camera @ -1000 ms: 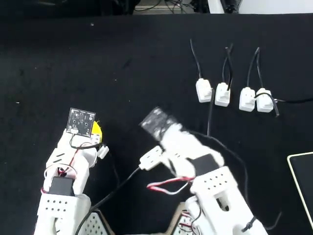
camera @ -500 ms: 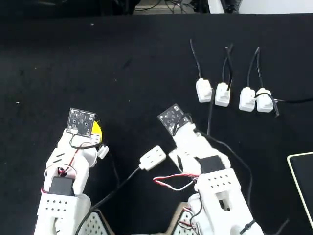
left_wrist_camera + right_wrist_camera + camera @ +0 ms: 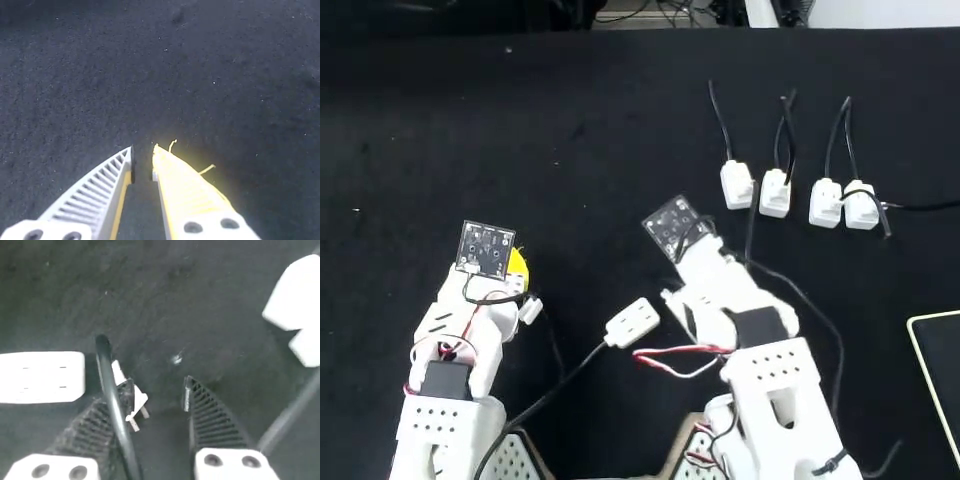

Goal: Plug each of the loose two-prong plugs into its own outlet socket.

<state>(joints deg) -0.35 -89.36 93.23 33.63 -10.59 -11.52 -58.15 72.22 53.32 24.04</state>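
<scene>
Four white outlet socket blocks lie in a row at the table's far right, from the first block [image 3: 736,184] to the last block [image 3: 861,206], each on a black cord. A white outlet socket block [image 3: 633,320] lies near the middle on its own cord, and it is also beside my right gripper as the outlet block [image 3: 41,377]. My right gripper [image 3: 157,385] is open over bare cloth between the block and the row. A small white two-pronged piece [image 3: 132,402] sits at one fingertip, and a black cord [image 3: 114,405] crosses that finger. My left gripper [image 3: 142,157] is part open on nothing.
The black cloth covers the whole table. A pale tray corner [image 3: 938,345] sticks in at the right edge. My left arm [image 3: 470,320] rests at the near left. Two white outlet socket blocks lie ahead of my right gripper.
My right arm has swung from above the outlet block to the right and farther out toward the row of blocks. The left arm and the row of blocks have not moved.
</scene>
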